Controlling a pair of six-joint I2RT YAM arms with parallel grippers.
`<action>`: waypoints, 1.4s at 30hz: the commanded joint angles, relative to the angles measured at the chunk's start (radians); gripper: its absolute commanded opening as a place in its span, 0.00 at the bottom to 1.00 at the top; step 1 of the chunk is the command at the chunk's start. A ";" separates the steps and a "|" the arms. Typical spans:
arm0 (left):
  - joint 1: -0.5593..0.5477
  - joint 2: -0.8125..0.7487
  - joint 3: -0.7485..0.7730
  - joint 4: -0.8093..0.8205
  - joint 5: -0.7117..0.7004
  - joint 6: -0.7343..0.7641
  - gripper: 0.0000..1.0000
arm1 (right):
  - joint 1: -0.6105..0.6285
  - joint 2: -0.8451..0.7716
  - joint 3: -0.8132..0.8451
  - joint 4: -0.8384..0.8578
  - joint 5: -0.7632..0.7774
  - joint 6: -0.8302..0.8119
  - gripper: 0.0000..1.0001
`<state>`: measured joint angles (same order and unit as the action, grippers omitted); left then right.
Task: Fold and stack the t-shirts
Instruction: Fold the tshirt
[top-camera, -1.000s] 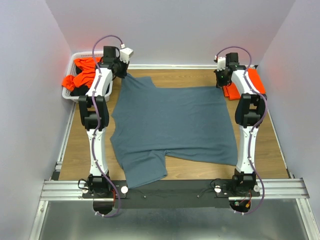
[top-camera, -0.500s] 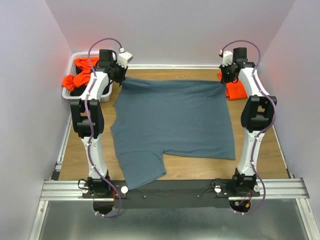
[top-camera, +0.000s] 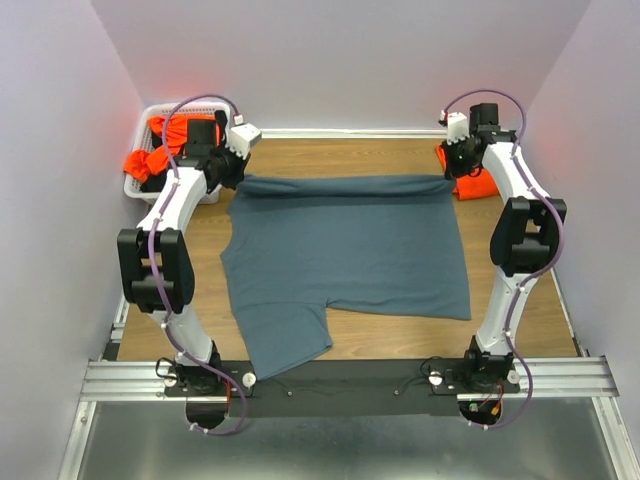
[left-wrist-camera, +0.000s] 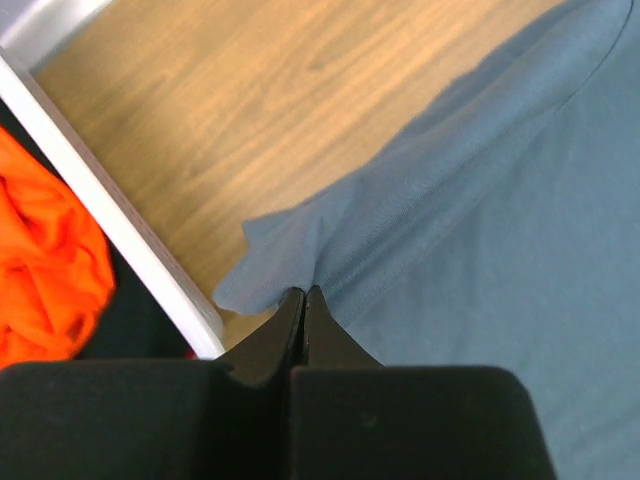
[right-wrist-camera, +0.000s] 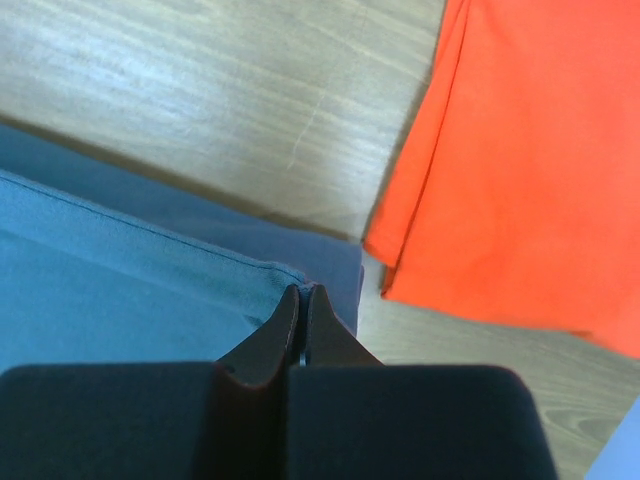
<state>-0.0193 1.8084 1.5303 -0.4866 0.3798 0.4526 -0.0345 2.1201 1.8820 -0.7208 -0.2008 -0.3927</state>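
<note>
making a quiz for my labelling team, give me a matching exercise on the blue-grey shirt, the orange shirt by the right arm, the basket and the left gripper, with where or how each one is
Things
1 blue-grey t-shirt
2 flat orange t-shirt
3 white basket
4 left gripper

Place or state
a far left corner of the table, orange cloth inside
b shut on a far corner of the blue-grey t-shirt
c spread across the middle of the table
d far right, beside the right gripper

Pairs: 1-c, 2-d, 3-a, 4-b
</note>
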 joint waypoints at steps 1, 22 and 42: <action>0.012 -0.067 -0.082 0.008 -0.004 0.012 0.00 | -0.010 -0.058 -0.043 -0.009 -0.011 -0.031 0.01; -0.010 -0.187 -0.421 0.043 -0.042 -0.041 0.00 | -0.010 -0.048 -0.192 -0.006 -0.008 -0.083 0.01; -0.014 -0.158 -0.473 0.010 -0.052 0.012 0.09 | -0.010 -0.118 -0.317 -0.009 -0.015 -0.149 0.42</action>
<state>-0.0330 1.6588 1.0523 -0.4404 0.3264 0.4236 -0.0345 2.0716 1.5867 -0.7261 -0.2096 -0.5148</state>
